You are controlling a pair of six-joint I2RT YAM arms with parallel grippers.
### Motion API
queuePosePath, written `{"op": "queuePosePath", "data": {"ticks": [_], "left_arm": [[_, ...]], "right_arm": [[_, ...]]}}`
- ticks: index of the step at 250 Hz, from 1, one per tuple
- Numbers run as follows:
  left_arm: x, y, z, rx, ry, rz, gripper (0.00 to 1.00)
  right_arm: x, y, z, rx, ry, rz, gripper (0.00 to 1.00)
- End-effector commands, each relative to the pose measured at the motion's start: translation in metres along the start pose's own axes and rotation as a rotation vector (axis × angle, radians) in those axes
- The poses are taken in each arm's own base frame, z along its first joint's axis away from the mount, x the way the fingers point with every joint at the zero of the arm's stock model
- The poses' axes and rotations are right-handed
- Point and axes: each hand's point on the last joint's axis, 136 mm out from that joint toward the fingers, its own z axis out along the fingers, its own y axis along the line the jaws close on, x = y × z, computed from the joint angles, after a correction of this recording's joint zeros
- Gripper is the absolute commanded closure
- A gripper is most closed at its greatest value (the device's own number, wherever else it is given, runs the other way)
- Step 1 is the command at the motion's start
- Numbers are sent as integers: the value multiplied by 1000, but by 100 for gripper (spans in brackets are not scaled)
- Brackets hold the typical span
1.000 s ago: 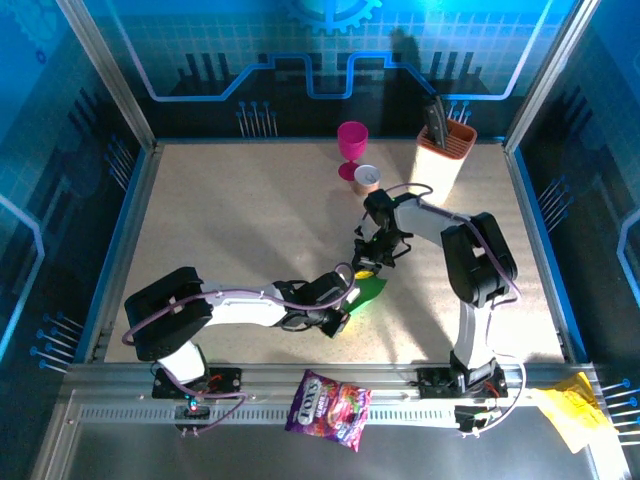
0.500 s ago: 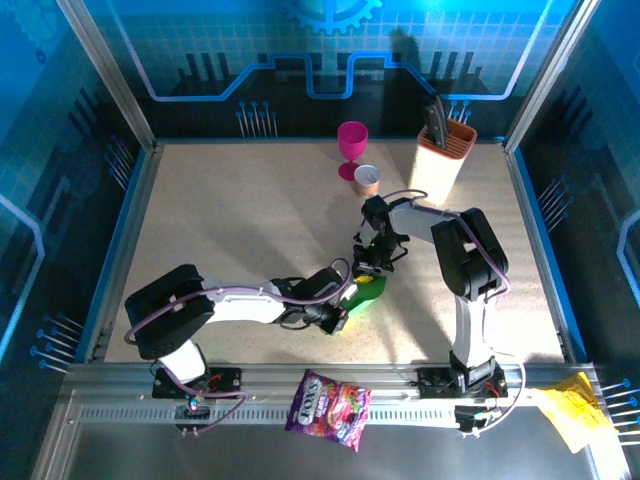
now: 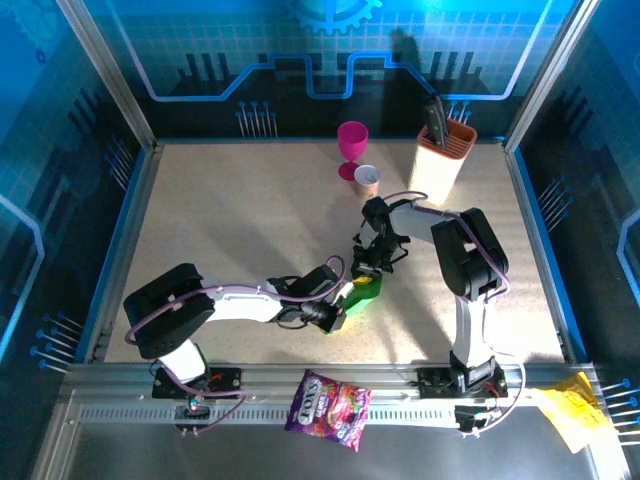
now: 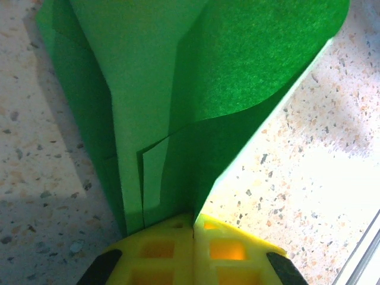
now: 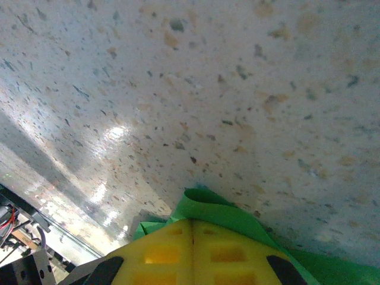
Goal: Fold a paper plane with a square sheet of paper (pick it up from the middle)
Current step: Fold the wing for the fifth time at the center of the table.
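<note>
The left hand (image 4: 193, 224) and, it seems, the right hand (image 5: 192, 227) both clamp the folded green paper (image 4: 178, 89).

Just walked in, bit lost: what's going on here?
A thin bright green sheet of paper is being folded on the speckled table. The left gripper is shut on its creased, layered end, one flap curling up. The right gripper is shut on another edge. It is not yet a plane.
</note>
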Motion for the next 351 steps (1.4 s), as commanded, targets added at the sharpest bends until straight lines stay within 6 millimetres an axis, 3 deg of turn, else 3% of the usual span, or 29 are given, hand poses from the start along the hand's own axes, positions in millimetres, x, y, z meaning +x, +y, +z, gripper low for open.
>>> {"op": "queuePosePath", "data": {"ticks": [1,23,42,87,154,193,249,351], "left_arm": [[6,-2,-2,34,22,-14,100],[7,-2,-2,35,25,-8,100],[8,-2,-1,33,27,0,100],[7,-3,-1,37,28,8,100],[5,-4,0,41,27,10,100],[6,-3,1,38,31,13,100],[5,-5,0,45,27,13,100],[-2,-6,-9,57,-35,-28,100]], "right_arm": [[-2,-13,-10,47,-13,22,91],[-9,1,-33,13,-73,2,87],[-8,11,-39,-6,-83,-16,88],[5,29,-29,-37,-53,-93,96],[29,33,-11,-33,8,-146,100],[37,29,-3,-22,34,-150,100],[29,17,14,12,66,-119,100],[38,-18,42,88,140,-58,100]]}}
